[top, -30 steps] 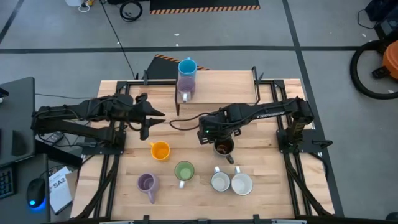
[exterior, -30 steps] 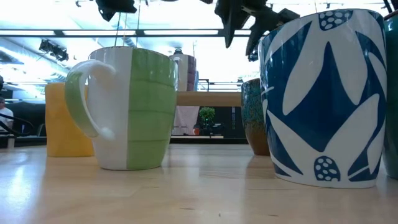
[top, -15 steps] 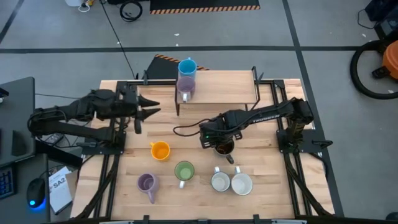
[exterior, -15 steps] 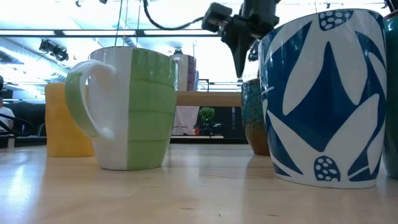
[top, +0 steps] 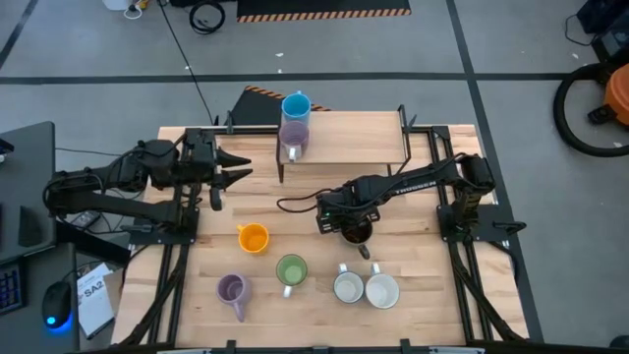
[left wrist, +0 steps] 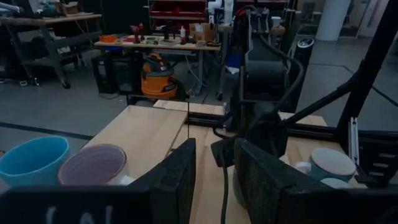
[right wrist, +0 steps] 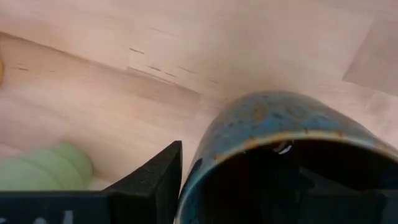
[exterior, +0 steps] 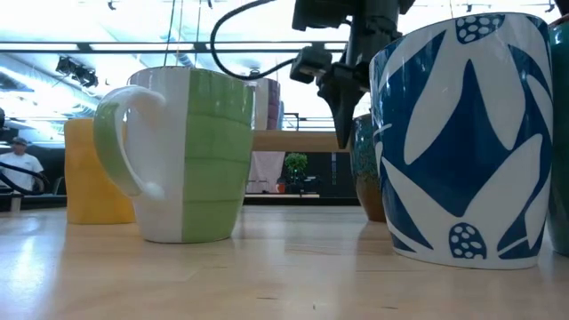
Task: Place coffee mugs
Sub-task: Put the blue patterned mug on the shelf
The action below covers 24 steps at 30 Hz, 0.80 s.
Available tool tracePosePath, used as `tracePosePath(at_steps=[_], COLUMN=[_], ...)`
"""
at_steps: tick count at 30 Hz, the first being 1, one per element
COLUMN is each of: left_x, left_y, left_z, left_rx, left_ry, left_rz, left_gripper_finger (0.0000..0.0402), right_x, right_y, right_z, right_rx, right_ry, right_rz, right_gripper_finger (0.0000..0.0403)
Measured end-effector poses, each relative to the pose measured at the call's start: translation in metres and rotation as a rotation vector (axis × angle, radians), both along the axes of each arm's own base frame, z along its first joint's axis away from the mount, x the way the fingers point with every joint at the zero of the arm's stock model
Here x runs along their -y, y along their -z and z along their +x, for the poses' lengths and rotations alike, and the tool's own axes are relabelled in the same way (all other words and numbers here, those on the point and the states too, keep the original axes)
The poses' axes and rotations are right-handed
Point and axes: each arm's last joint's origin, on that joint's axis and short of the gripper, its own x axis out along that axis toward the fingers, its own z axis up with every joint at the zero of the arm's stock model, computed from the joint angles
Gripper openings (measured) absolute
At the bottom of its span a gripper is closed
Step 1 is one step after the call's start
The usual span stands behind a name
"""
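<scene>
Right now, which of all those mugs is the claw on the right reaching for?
The dark teal-blue mug, standing alone mid-table. The right claw hangs over its rim, one finger outside its wall. The other mugs sit apart: a front row and two on the raised shelf.

A green-and-white mug point(exterior: 182, 156) stands on the wooden table point(exterior: 267, 276), an orange mug point(exterior: 89, 173) behind it. A blue-patterned white mug point(exterior: 458, 142) looms close. The right gripper point(exterior: 342, 89) hangs over a dark speckled mug point(exterior: 366, 169).

Grey floor point(top: 393, 44), an orange shop vacuum point(left wrist: 158, 76) beside a cluttered workbench point(left wrist: 155, 45).
</scene>
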Motion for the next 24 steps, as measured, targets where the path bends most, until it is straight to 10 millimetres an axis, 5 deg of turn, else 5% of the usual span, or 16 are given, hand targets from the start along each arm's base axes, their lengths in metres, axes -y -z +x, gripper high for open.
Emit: tracePosePath(at_steps=[7,16,24], left_x=[-0.0002,-0.0003,-0.0003], left_y=[0.0028,0.0038,0.0039], left_z=[0.0046,0.0075,0.0075], left_rx=[-0.023,-0.028,-0.024], left_ry=[0.000,0.000,-0.003], left_rz=[-0.001,-0.007,-0.028], left_gripper_finger=[0.0118,0.0118,0.0118], right_x=[0.0061,0.0046,0.0010], right_y=[0.0064,0.0066,0.0051], right_z=[-0.0006,-0.0016,-0.0038], right_rx=[0.007,0.004,0.022], right_ry=[-0.048,-0.168,-0.493], right_rz=[-0.016,-0.033,-0.029], right_gripper_finger=[0.0168,0.0095,0.0046])
